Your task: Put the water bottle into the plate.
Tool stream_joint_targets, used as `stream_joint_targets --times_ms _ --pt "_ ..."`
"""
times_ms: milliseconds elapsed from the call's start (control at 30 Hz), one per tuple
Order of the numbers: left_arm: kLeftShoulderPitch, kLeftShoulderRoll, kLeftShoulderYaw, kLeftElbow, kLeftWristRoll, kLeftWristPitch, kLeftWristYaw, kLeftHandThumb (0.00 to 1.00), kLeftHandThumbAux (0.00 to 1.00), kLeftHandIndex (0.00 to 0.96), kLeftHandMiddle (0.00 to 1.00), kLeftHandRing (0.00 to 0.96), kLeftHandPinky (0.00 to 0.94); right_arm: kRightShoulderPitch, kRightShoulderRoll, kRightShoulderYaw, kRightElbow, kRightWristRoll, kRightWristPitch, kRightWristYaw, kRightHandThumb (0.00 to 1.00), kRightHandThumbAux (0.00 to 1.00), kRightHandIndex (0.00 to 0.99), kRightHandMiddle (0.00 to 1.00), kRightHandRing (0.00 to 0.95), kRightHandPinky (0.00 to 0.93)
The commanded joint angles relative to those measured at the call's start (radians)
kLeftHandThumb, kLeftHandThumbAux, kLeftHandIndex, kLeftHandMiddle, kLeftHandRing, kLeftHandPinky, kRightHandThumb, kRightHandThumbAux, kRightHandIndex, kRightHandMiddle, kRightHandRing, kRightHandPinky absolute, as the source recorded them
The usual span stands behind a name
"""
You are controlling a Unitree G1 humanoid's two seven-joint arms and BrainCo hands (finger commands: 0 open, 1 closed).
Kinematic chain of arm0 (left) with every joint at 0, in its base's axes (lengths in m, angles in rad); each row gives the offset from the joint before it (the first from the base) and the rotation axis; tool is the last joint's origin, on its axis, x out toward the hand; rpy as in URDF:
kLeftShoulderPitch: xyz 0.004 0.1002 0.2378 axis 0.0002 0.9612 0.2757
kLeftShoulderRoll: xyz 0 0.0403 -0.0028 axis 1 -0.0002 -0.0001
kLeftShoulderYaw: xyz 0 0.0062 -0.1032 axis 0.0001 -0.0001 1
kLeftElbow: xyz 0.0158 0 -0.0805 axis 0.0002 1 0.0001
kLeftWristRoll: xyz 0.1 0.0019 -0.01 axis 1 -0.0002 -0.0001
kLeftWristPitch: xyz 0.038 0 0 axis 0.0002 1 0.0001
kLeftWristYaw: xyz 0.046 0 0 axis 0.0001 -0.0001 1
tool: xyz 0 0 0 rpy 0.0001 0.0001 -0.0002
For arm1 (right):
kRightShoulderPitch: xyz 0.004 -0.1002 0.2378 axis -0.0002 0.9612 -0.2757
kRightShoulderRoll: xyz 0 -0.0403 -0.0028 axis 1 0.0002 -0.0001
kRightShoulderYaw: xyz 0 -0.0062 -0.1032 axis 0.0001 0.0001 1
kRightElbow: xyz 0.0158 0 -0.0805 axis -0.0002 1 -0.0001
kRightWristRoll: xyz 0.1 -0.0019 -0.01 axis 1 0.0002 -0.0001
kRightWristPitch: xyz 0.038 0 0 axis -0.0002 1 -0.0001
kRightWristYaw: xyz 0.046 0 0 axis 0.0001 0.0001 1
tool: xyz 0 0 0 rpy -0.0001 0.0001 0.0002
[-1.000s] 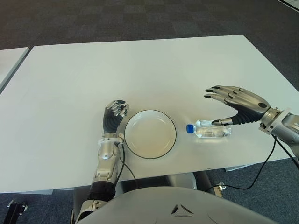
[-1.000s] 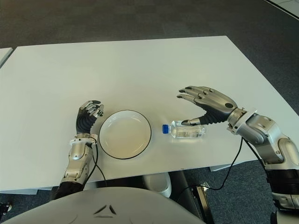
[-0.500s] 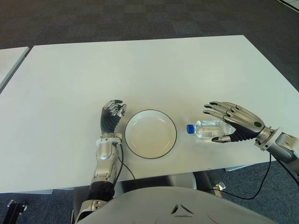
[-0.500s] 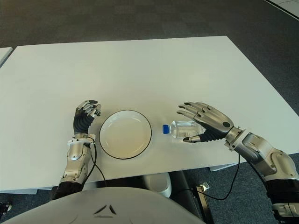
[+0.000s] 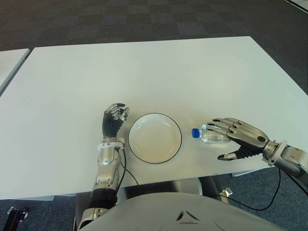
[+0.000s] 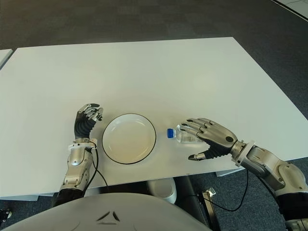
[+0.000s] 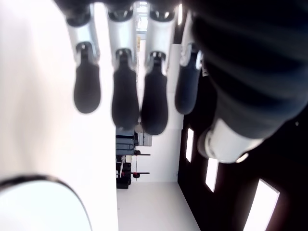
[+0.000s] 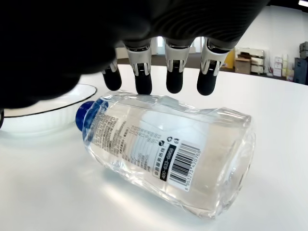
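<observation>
Left eye view: white desk [image 5: 144, 67], dark carpet floor [image 5: 144, 19] beyond its far edge, corner of a second white table [image 5: 9, 62] at the far left. Between the two hands sits a white plate [image 5: 154, 138] with a thin dark rim, nothing in it. Nothing lies between the plate and the bottle; bare desk only. A black cable [image 5: 269, 185] hangs below the right forearm, off the desk's near edge.

Left robot hand [image 5: 115, 120]: just beside the plate, on its left side, forearm running back toward the robot's body. Fingers curled in, holding nothing; left wrist view shows the four dark fingertips [image 7: 125, 103] bent over bare white desk with the plate's rim at the corner of that picture.

Right robot hand [image 5: 236, 139]: reaching in from the right near the desk's front edge, palm down, fingers spread and extended over the bottle, thumb [image 5: 227, 156] out on the near side, clear of the bottle. Not closed on anything.

Water bottle [image 5: 210, 134]: clear plastic, blue cap [image 5: 195, 133], lying on its side on the desk, just right of the plate, cap pointing at the plate's rim but apart from it. Right wrist view shows the label and barcode [image 8: 180, 166] facing up, and the four fingertips [image 8: 174, 79] arched over the bottle's far flank; contact cannot be told from these views.
</observation>
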Motion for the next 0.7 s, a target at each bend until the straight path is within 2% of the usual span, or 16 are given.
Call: stream_joint_targets --times_ms 33,200,367,600,700 --pt "0.023 -0.012 0.012 -0.033 0.004 0.059 0.024 0.706 0.712 0.433 0.630 0.623 0.593 0.029 -0.024 0.027 -0.034 -0.087 0.077 0.060 0.497 0.204 0.000 0.000 0.000 0.000" --pt "0.034 -0.020 0.017 -0.056 -0.001 0.073 0.023 0.706 0.711 0.433 0.625 0.612 0.585 0.050 -0.032 0.043 -0.080 -0.152 0.168 0.109 0.517 0.238 0.000 0.000 0.000 0.000" --pt "0.045 -0.023 0.021 -0.075 0.000 0.080 0.023 0.707 0.711 0.433 0.620 0.605 0.586 0.041 -0.021 0.094 -0.124 -0.250 0.283 0.194 0.545 0.274 0.000 0.000 0.000 0.000" --pt "0.062 -0.022 0.026 -0.098 0.008 0.092 0.032 0.707 0.710 0.433 0.618 0.604 0.586 -0.054 0.022 0.202 -0.102 -0.330 0.399 0.310 0.612 0.322 0.000 0.000 0.000 0.000" --pt "0.069 -0.022 0.026 -0.107 0.010 0.096 0.034 0.707 0.710 0.433 0.618 0.605 0.586 -0.086 0.028 0.237 -0.082 -0.352 0.429 0.330 0.646 0.343 0.000 0.000 0.000 0.000"
